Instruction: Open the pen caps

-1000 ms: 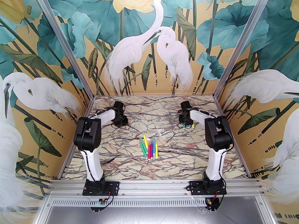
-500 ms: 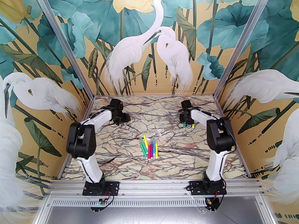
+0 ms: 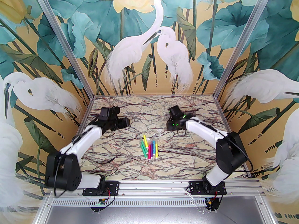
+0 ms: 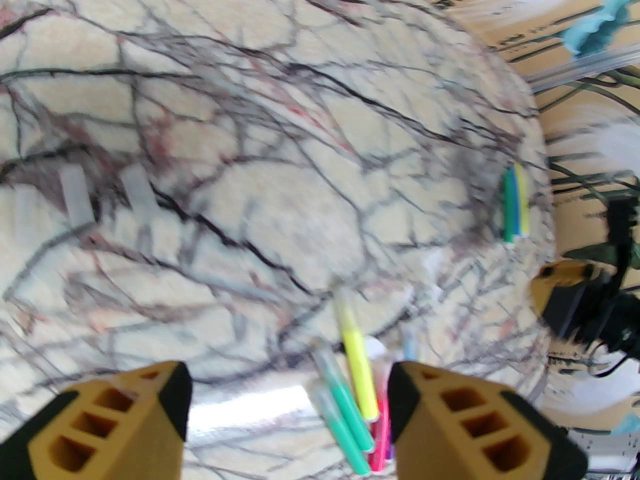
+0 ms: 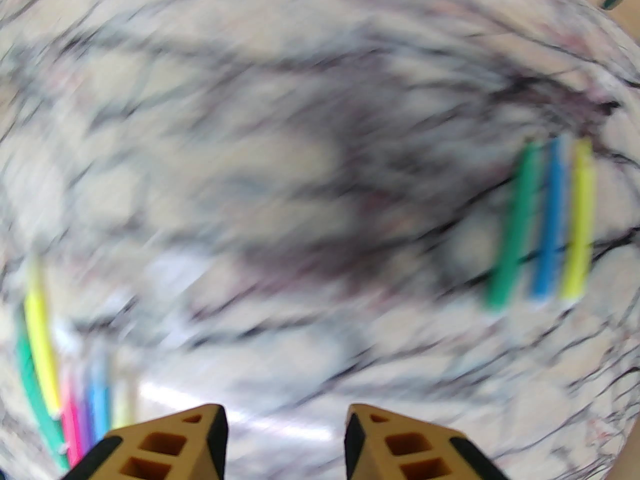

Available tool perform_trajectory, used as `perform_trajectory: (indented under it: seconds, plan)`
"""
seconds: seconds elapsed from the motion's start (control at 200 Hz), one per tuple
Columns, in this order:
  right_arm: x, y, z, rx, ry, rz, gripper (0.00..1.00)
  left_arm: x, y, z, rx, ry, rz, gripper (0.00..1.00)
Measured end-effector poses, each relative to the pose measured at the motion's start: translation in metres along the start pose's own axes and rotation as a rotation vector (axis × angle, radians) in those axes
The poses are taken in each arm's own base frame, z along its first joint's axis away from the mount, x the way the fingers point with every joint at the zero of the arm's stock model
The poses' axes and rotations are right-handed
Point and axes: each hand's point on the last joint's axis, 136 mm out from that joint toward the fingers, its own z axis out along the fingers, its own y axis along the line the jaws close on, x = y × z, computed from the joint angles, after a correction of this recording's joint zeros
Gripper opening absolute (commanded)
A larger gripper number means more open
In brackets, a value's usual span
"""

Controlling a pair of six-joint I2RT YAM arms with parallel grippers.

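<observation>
Pens [image 3: 149,149] lie bunched side by side near the middle of the marble-patterned tabletop [image 3: 130,169] in the overhead view, their barrels bright green, yellow, pink, purple and blue. The left end effector [image 3: 125,123] hangs over the tabletop behind and to the left of the bunch. The right end effector [image 3: 170,124] hangs behind and to its right. Both are apart from the pens, and from up here I cannot tell how their jaws stand.

From the left wrist, the left end effector [image 4: 290,398] is spread wide and released. Its two yellow-and-black fingers [image 4: 125,418] have nothing between them and touch nothing. The bunched pens show on the tabletop beyond the gap, one yellow and two green nearest. Three pale pen caps [image 4: 75,195] lie loose on the tabletop to the left, well apart from the bunch. A trio of pens [image 4: 515,203], green, blue and yellow, lies together farther off on the right.

From the right wrist the picture is blurred. The right end effector [image 5: 285,433] is partly spread and released, gripping nothing. The trio of pens [image 5: 547,223] lies on the tabletop to its right, and the bunched pens [image 5: 42,348] sit at the left edge.
</observation>
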Motion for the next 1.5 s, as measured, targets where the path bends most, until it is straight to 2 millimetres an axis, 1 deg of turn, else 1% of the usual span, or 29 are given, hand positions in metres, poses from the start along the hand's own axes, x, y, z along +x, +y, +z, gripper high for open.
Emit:
perform_trajectory:
  seconds: [0.1, 0.23, 0.33, 0.445, 0.575, 0.73, 0.835, 1.09, 1.31, 1.495]
  plan:
    - [0.024, 0.022, -0.001, -0.024, 0.05, -0.014, 0.47, 0.007, -0.005, -0.01, 0.038, -0.037, 0.005, 0.81]
    - [0.046, 0.046, -0.002, -0.049, 0.083, -0.016, 0.47, 0.008, -0.009, -0.017, 0.061, -0.075, 0.013, 0.84]
    - [0.062, 0.063, -0.001, -0.068, 0.111, -0.017, 0.47, 0.007, -0.009, -0.018, 0.066, -0.087, 0.018, 0.85]
    - [0.073, 0.077, 0.0, -0.083, 0.131, -0.01, 0.46, 0.007, -0.009, -0.018, 0.066, -0.088, 0.018, 0.85]
    - [0.085, 0.09, 0.009, -0.087, 0.155, 0.0, 0.43, 0.008, -0.009, -0.018, 0.065, -0.086, 0.018, 0.86]
    - [0.102, 0.095, 0.025, -0.06, 0.203, 0.008, 0.4, 0.008, -0.008, -0.017, 0.065, -0.085, 0.017, 0.86]
    - [0.11, 0.095, 0.033, -0.044, 0.225, 0.016, 0.39, 0.008, -0.008, -0.017, 0.064, -0.085, 0.017, 0.86]
    - [0.113, 0.095, 0.041, -0.039, 0.229, 0.038, 0.37, 0.008, -0.009, -0.018, 0.064, -0.086, 0.018, 0.86]
    - [0.117, 0.093, 0.05, -0.017, 0.241, 0.044, 0.3, 0.008, -0.009, -0.018, 0.064, -0.086, 0.018, 0.87]
    - [0.116, 0.09, 0.051, 0.019, 0.239, 0.035, 0.29, 0.008, -0.009, -0.018, 0.064, -0.086, 0.018, 0.87]
